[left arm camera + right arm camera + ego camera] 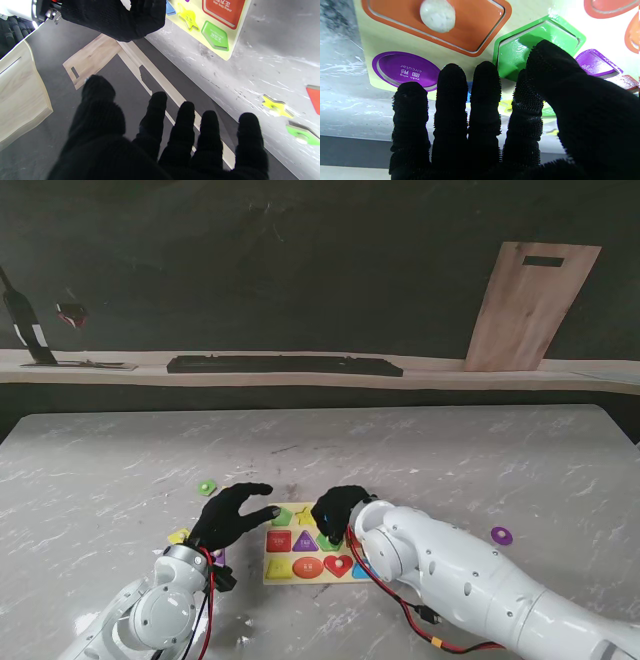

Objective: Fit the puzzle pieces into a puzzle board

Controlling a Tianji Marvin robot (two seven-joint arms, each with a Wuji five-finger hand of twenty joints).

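Stand view, looking down on the marble worktop [420, 460]. The puzzle board [283, 576] lies flat near the front edge, between the two arms, with coloured recesses for shapes in it: a red square [279, 541], a purple triangle [305, 541], an orange oval [307, 567] and a red heart [338, 564].

The left robot hand [232, 516] hovers just beside the board's left edge, fingers spread and straight, holding nothing; the left wrist view confirms the five gloved fingers [184, 125] apart with only air between them.

The right robot hand [338, 512] rests over the board's far right corner. In the right wrist view its four fingers [483, 82] lie side by side and extended, and the thumb [552, 62] sits on top of a green hexagon piece [517, 53] that lies in its recess (whether the thumb presses or merely touches cannot be told); nothing is gripped between fingers and thumb.

Loose pieces on the worktop: a green piece [207, 487] to the left, farther from me than the left hand, and a purple piece [501, 535] well apart to the right. A wooden board [530, 305] leans against the back wall.
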